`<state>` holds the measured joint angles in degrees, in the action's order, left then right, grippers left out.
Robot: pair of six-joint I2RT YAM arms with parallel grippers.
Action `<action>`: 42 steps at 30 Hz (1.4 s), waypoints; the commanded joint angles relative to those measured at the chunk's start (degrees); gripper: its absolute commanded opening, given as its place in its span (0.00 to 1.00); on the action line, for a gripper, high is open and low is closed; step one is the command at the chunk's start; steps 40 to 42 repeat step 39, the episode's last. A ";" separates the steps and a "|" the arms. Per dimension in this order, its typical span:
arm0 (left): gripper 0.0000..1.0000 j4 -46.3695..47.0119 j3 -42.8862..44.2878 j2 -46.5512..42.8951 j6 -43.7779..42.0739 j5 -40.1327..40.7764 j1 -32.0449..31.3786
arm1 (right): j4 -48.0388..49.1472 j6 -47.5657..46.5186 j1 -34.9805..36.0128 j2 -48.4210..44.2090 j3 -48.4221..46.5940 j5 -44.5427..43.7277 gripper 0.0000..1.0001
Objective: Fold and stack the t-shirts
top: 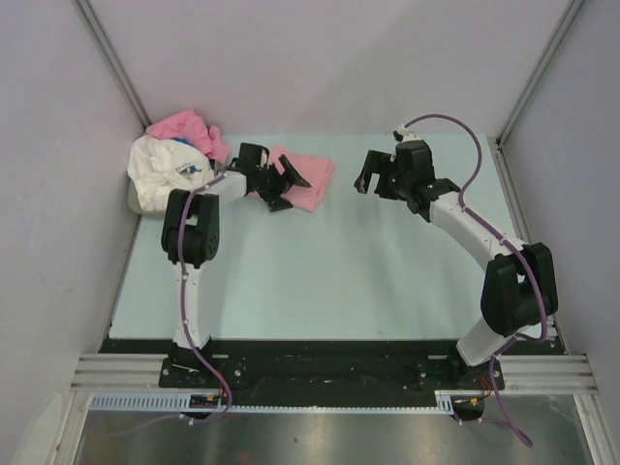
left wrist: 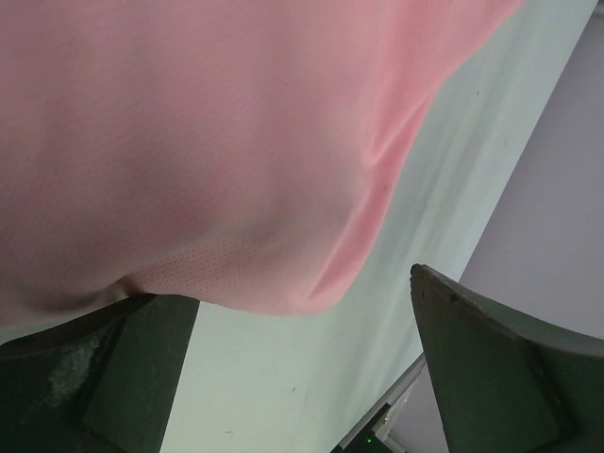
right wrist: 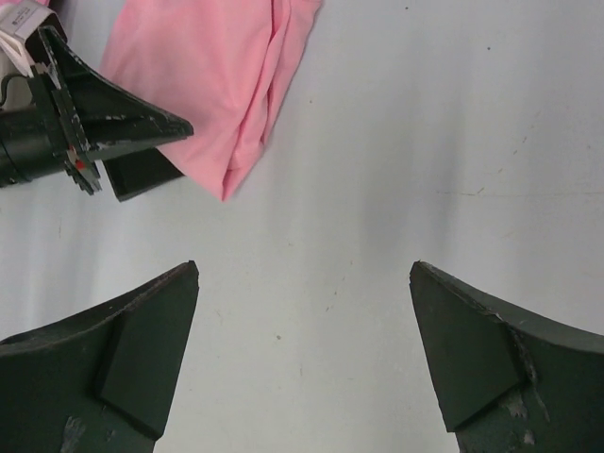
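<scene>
T-shirts (top: 174,160) lay heaped at the far-left corner of the table (top: 320,281), a folded pink tee (top: 315,184) just beside. Left gripper (top: 291,191) gaped empty at that tee's edge, right gripper (top: 369,189) likewise over the table. One fold looked done; next likely meant pulling a heaped shirt out flat.

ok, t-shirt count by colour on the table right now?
Pink: 2 (folded pink t-shirt, crumpled pink t-shirt)
White: 1 (white t-shirt with blue print)
Total: 3 visible; more may be hidden under the crumpled ones.
</scene>
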<state>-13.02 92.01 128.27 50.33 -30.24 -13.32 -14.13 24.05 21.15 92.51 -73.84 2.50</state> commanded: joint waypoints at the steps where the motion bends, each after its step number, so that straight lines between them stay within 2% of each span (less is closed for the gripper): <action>1: 1.00 -12.19 8.26 6.45 -7.52 1.94 3.82 | 3.76 0.99 0.30 1.09 0.02 0.66 1.00; 2: 1.00 -13.34 11.93 7.34 -7.78 1.42 4.44 | 3.85 0.82 0.47 1.27 0.02 0.66 1.00; 6: 1.00 -14.50 17.23 9.28 -8.05 0.71 4.71 | 3.85 0.99 0.47 2.06 0.02 0.75 1.00; 11: 1.00 -6.51 16.55 8.50 -5.15 -5.78 4.27 | 3.94 1.17 0.74 2.85 0.02 0.84 1.00; 14: 1.00 -7.46 13.57 2.97 -7.52 -4.92 2.69 | 3.15 1.00 0.56 1.80 -0.07 0.58 1.00; 17: 1.00 -13.07 9.26 -6.16 -10.24 3.32 1.29 | 0.96 0.99 0.74 0.22 -0.60 -2.50 1.00; 19: 1.00 -16.93 6.53 -14.92 -12.96 13.39 0.06 | -1.59 1.26 0.74 -0.31 -1.12 -6.44 1.00; 21: 1.00 -18.79 2.66 -20.49 -14.98 18.09 -2.14 | -5.09 1.52 0.65 -0.58 -2.43 -8.82 1.00; 25: 1.00 -20.04 -4.54 -32.18 -16.75 21.18 -3.38 | -10.30 0.47 1.00 -3.12 -3.32 -15.32 1.00; 29: 1.00 -18.27 -13.50 -46.22 -18.86 24.25 -3.38 | -12.32 -1.81 1.62 -8.12 -3.32 -15.68 1.00; 33: 1.00 -18.10 -17.82 -56.77 -22.98 28.64 -4.08 | -13.55 -1.91 1.97 -13.05 -3.32 -15.69 1.00; 34: 1.00 -18.45 -18.52 -59.16 -23.51 29.61 -4.34 | -13.90 -2.25 2.06 -14.88 -3.32 -12.99 1.00; 36: 1.00 -18.80 -20.37 -64.77 -26.48 31.80 -4.69 | -17.13 -5.85 5.19 -14.99 -5.24 -13.48 1.00; 37: 1.00 -18.89 -21.07 -66.55 -27.29 32.08 -4.70 | -19.42 -6.21 6.70 -13.51 -7.26 -20.01 1.00; 39: 1.00 -19.41 -23.62 -69.80 -28.26 33.66 -4.78 | -20.85 -6.74 9.69 -13.23 -8.77 -26.03 1.00; 42: 1.00 -19.41 -23.62 -69.80 -28.26 33.66 -4.78 | -20.85 -6.74 9.69 -13.23 -8.77 -26.03 1.00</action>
